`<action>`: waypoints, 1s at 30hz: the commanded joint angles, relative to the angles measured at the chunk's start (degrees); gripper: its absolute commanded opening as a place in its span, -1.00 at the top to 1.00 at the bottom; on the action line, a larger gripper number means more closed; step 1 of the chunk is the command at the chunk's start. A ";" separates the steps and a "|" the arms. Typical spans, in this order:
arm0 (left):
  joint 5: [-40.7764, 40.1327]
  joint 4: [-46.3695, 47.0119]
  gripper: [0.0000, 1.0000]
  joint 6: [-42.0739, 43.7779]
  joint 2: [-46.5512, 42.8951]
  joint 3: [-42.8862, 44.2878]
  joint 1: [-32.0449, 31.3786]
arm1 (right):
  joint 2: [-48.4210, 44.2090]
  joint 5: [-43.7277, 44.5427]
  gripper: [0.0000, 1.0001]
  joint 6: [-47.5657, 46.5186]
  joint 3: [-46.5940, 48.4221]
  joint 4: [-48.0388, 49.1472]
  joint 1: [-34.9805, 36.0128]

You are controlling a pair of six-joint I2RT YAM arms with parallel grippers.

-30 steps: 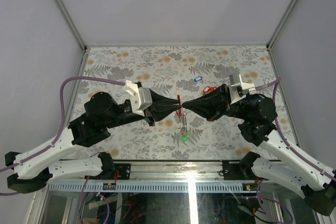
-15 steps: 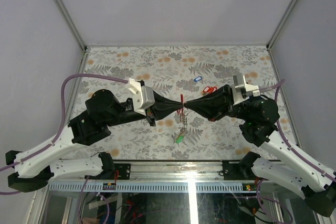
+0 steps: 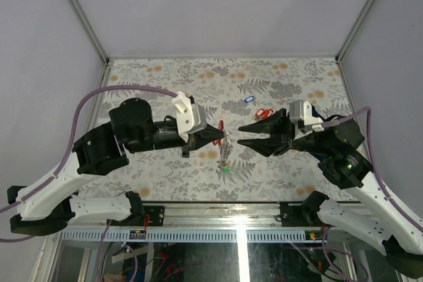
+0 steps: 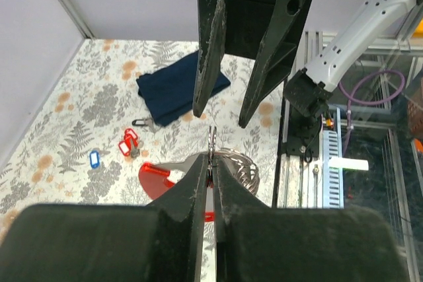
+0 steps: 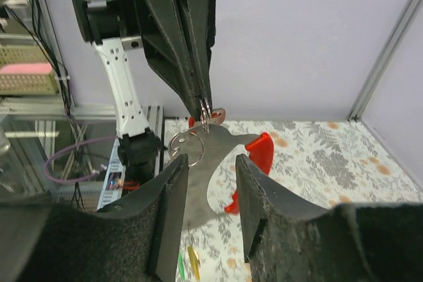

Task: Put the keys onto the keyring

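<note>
**Desk** (image 3: 165, 74): floral surface carrying all items. A dark navy cloth (image 4: 182, 87) lies folded on its right side.

**Left end effector** (image 3: 218, 137): fingers pressed together, clamped on the top of the keyring (image 5: 187, 146) and holding it above the middle of the desk.

**Right end effector** (image 3: 239, 135): fingers apart and holding nothing, facing the ring from just to its right.

**Hanging load:** a flat silvery plate with red ends (image 5: 218, 163) hangs with the ring. A green-tagged key (image 3: 226, 169) dangles lowest.

**Loose keys:** the red-tagged keys (image 3: 264, 112) and the blue-tagged key (image 3: 248, 100) lie flat on the desk, beyond the right end effector and near each other.

**Handling assessment:**
- The keys are judged very light, rigid and slick on the metal.
- They lie flat, so they are likely to skid away from closing fingers.
- The plastic tag, gripped across its narrow sides, is the best hold, as it leaves the key's eye free.
- The ring is springy steel and will resist threading.
</note>
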 commanded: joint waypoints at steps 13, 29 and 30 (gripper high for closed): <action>-3.79 -39.38 1.00 5.24 19.85 24.90 -2.32 | 3.68 -5.21 0.14 -5.45 3.55 -10.37 0.06; -19.83 -47.00 1.00 2.53 21.37 17.72 -7.68 | -3.71 -0.69 0.17 -4.06 -15.12 1.05 0.00; -20.27 -47.45 1.00 2.56 21.71 17.52 -8.08 | -3.93 -0.85 0.18 -3.55 -16.25 2.83 -0.02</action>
